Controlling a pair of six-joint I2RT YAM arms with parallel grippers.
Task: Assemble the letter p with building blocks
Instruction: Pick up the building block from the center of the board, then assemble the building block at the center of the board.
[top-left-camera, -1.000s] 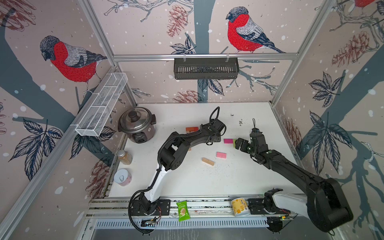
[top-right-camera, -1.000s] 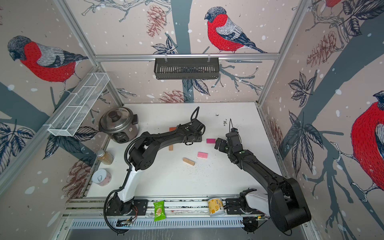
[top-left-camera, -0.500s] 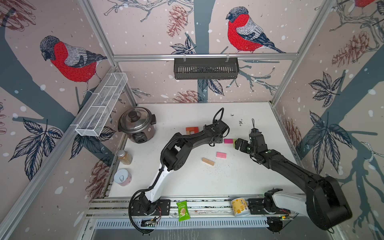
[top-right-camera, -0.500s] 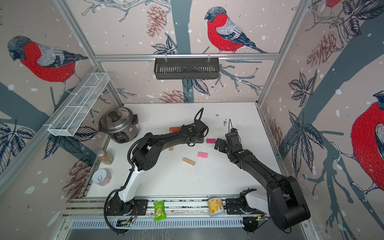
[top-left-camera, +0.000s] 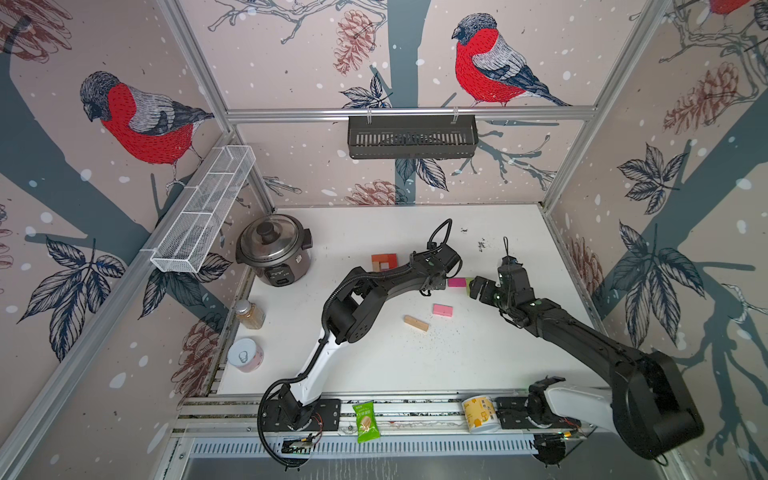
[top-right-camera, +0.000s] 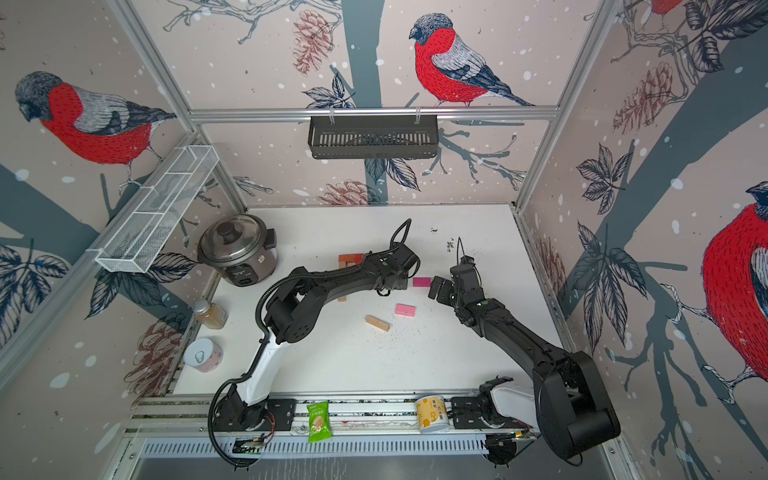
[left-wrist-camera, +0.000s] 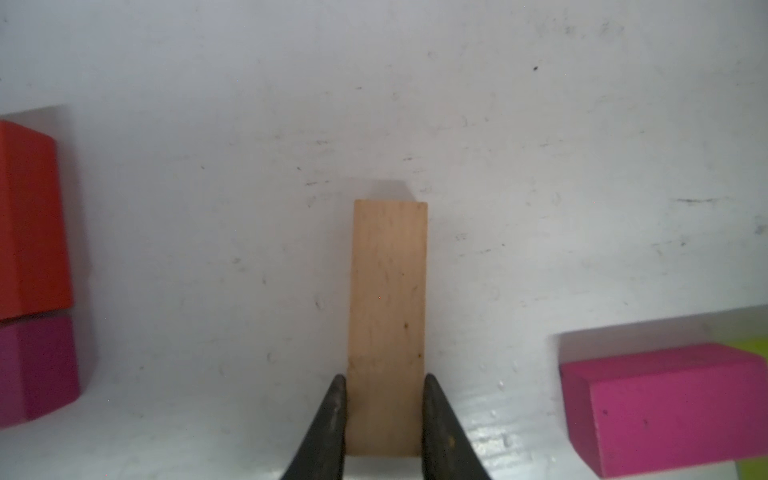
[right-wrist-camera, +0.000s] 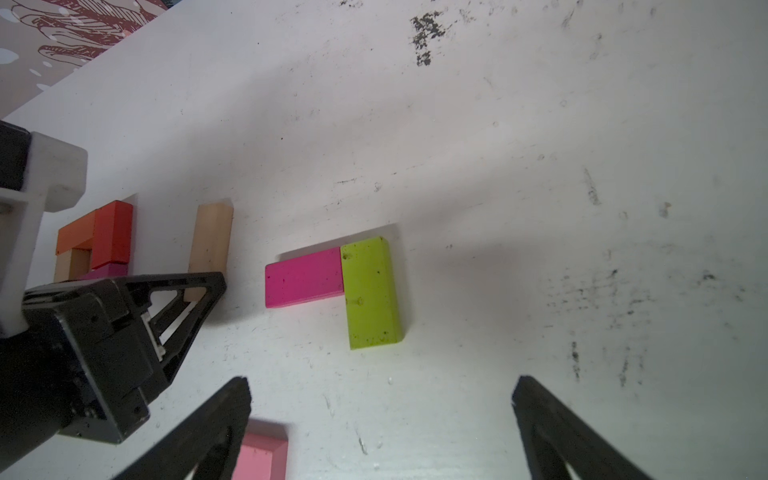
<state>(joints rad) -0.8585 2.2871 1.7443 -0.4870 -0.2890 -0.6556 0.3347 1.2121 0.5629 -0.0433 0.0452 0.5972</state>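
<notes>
Grip check: my left claw (left-wrist-camera: 384, 380) is pinched on the tan block (left-wrist-camera: 388, 286), fingertips against both long sides near one end. That block lies flat on the white surface (left-wrist-camera: 540, 124). I see my right claw (right-wrist-camera: 380, 382) spread wide with nothing in it, hovering near the magenta block (right-wrist-camera: 305, 282) and lime block (right-wrist-camera: 370, 291), which touch in an L. The loop cluster (top-left-camera: 383, 262) of orange, red, tan and magenta bricks sits toward the rice cooker (top-left-camera: 272, 249), near the gripped block with a gap between. The pink block (top-left-camera: 442, 309) and second tan block (top-left-camera: 416, 323) lie loose and apart, nearer the arm bases.
</notes>
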